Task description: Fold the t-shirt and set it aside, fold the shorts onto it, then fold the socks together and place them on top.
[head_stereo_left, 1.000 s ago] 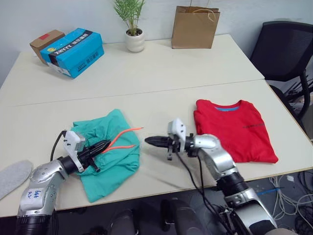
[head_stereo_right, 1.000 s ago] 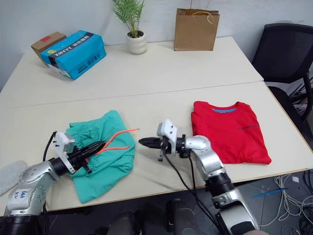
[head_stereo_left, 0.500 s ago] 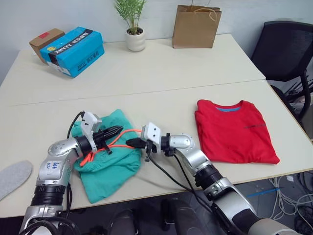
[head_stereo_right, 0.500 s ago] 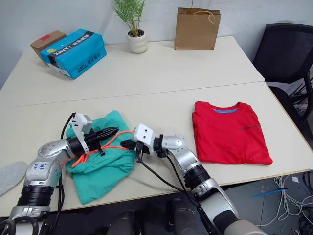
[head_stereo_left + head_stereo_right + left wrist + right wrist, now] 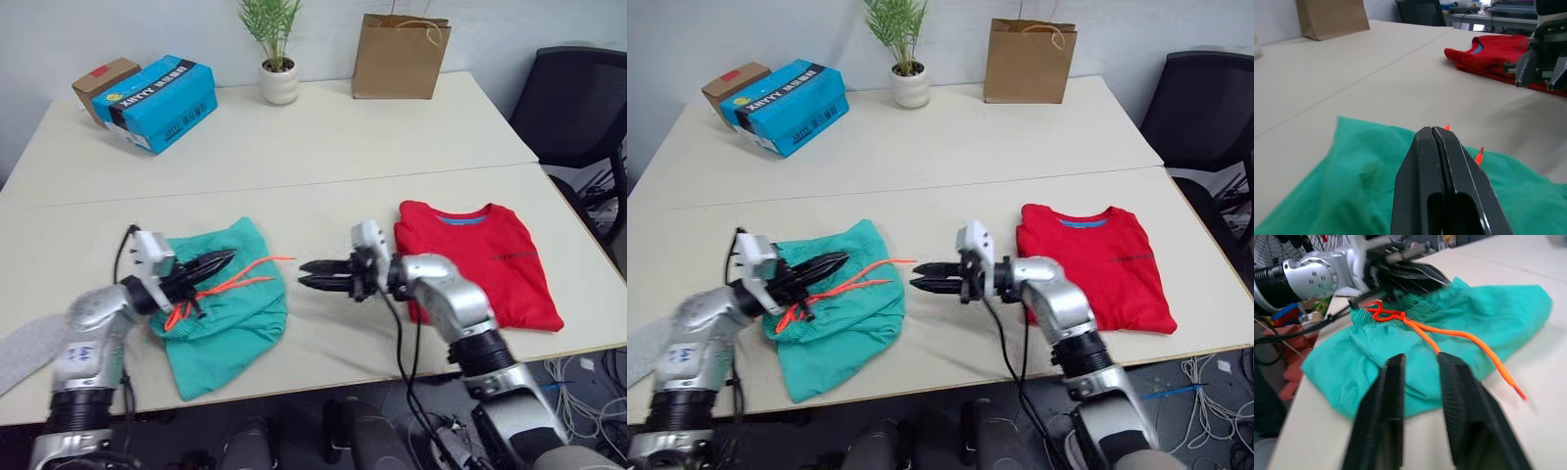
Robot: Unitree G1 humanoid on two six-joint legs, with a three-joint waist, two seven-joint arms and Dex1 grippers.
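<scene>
The teal shorts (image 5: 230, 318) lie crumpled on the table's near left, their orange drawstring (image 5: 250, 274) trailing across them toward the right. My left gripper (image 5: 231, 258) hovers shut just over the gathered waistband, and the left wrist view shows its fingers (image 5: 1449, 161) pressed together with nothing seen between them. My right gripper (image 5: 302, 274) is open, pointing at the shorts from a short gap to their right, over bare table. The red t-shirt (image 5: 490, 264) lies folded at the near right. One grey sock (image 5: 24, 343) lies at the far left edge.
At the back stand a blue box (image 5: 162, 90), a cardboard box (image 5: 103, 76), a potted plant (image 5: 278, 78) and a brown paper bag (image 5: 400, 57). A black chair (image 5: 578, 98) is off the table's right side.
My right gripper has drawn back to the right, off the shorts' edge. My left gripper stays shut over the waistband while its arm has moved. The camera shifted slightly.
</scene>
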